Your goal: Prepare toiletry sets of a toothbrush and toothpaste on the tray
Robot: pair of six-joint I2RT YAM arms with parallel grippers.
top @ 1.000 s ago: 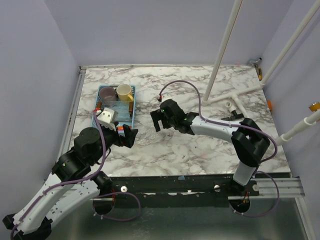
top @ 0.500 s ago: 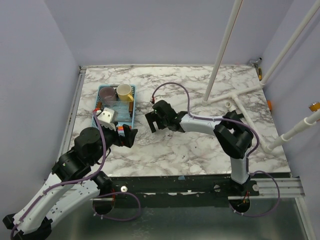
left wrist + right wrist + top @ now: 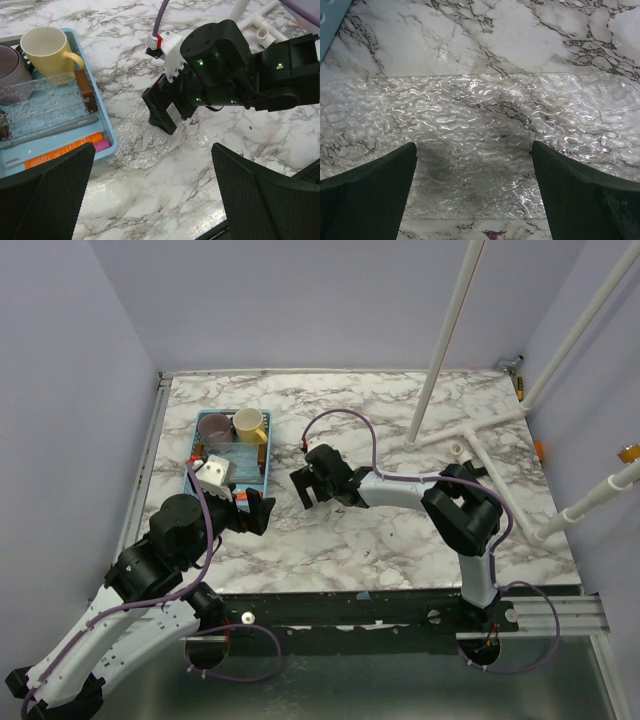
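The left gripper (image 3: 152, 152) hangs with its jaws spread wide and nothing between them, above the marble table (image 3: 400, 540). Just off the tip of its left finger is the near corner of the tray (image 3: 107, 125). The toothbrush (image 3: 55, 130) lies flat inside the tray, to the left of these jaws. Nearer that finger, an orange toothpaste tube (image 3: 62, 151) lies alongside the toothbrush. A pink toothpaste tube (image 3: 101, 145) is tucked against the tray wall at the orange tube's end. Farther ahead and to the left in the tray are a clear textured piece (image 3: 45, 102) and a brown block (image 3: 86, 90). At the far end stand a yellow mug (image 3: 44, 46) and a purple-grey mug (image 3: 7, 62). Straight ahead of the left jaws, outside the tray, a clear crinkled sheet (image 3: 142, 142) lies on the marble. The right gripper (image 3: 473, 147) is directly over this sheet, jaws also wide and empty, and the sheet reaches past both fingers. Whether its fingertips touch the sheet cannot be told. The tray's corner lies ahead and to the left of the right jaws.
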